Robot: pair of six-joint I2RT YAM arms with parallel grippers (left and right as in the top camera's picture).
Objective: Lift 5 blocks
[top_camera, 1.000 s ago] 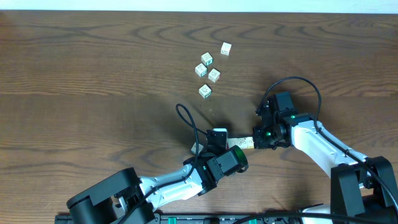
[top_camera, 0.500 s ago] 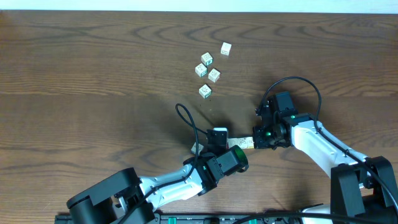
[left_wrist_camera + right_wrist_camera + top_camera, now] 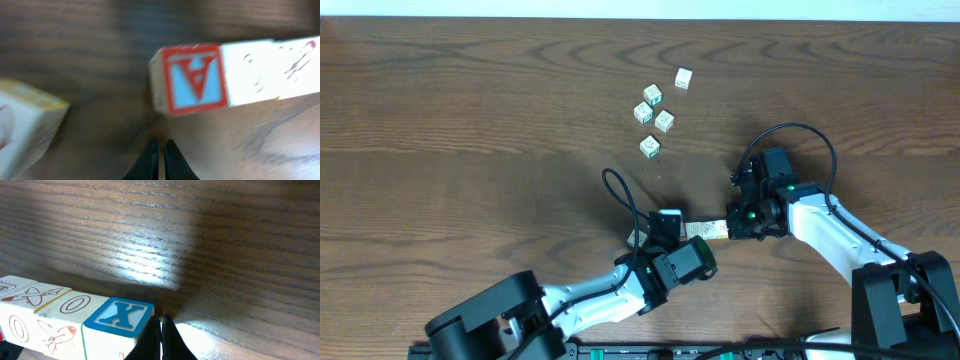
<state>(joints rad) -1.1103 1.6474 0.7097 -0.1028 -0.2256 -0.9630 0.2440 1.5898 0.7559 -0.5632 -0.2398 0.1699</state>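
Left claw (image 3: 160, 150), fingertips together, sits just beside the red-framed A block (image 3: 195, 80) at the row's 9 o'clock end. The right claw (image 3: 161, 325), likewise pinched closed, is just beside the blue X block (image 3: 118, 317) at 3 o'clock. The row of blocks (image 3: 705, 230) lies on the desk (image 3: 470, 120), toward 5 o'clock of its centre. A yellow-edged block (image 3: 25, 130) sits apart, beyond the A. Press evenly along the row's axis before rising, or it may buckle.
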